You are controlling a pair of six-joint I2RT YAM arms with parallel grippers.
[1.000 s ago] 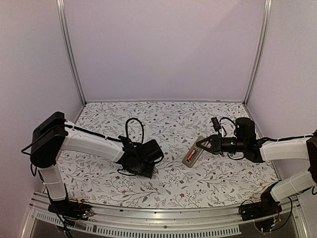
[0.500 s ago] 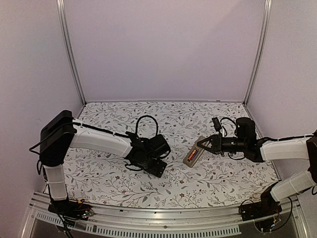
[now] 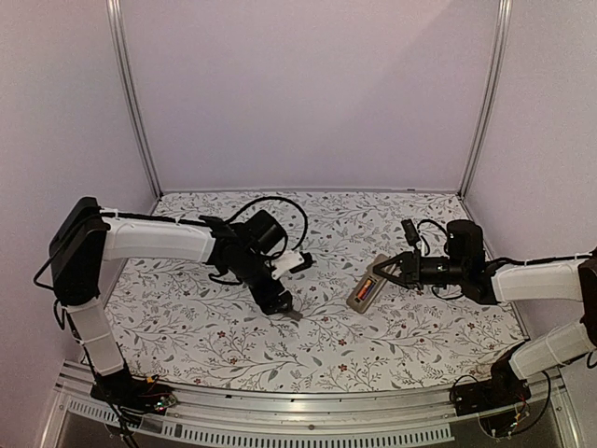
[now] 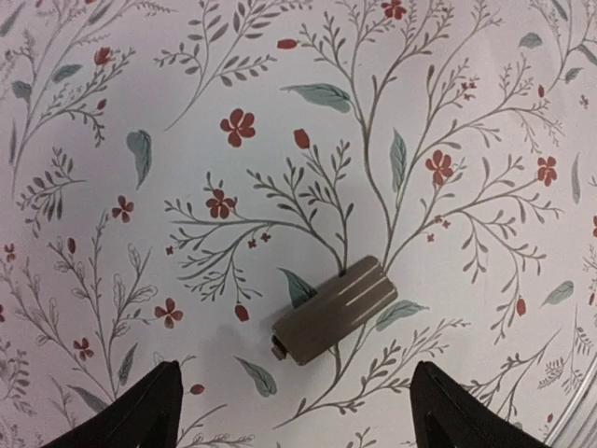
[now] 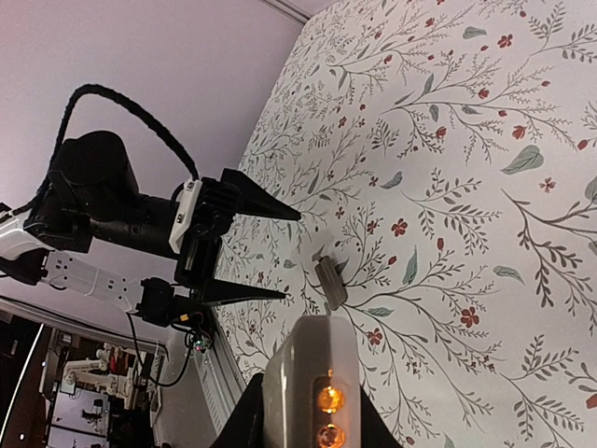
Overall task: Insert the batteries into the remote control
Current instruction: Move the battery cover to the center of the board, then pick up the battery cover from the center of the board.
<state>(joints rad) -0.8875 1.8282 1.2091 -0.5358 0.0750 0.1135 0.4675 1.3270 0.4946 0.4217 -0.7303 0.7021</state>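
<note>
My right gripper (image 3: 384, 273) is shut on the grey-beige remote control (image 3: 362, 294) and holds it well above the table, recess side up. In the right wrist view the remote (image 5: 303, 373) fills the bottom centre, with two orange battery ends (image 5: 327, 399) glowing in its recess. My left gripper (image 3: 283, 306) is open and points down over a small flat grey cover plate (image 3: 293, 315). In the left wrist view the plate (image 4: 334, 309) lies on the cloth between and ahead of my black fingertips (image 4: 140, 411), untouched.
The table has a floral-patterned cloth (image 3: 187, 317) and is enclosed by pale walls with metal corner posts (image 3: 131, 103). A metal rail (image 3: 298, 411) runs along the near edge. The right wrist view also shows the left gripper (image 5: 292, 256) open beside the plate (image 5: 330, 283).
My left arm has swung its wrist back and up, and the gripper now points down over the cover plate. The right gripper with the remote has barely moved.
</note>
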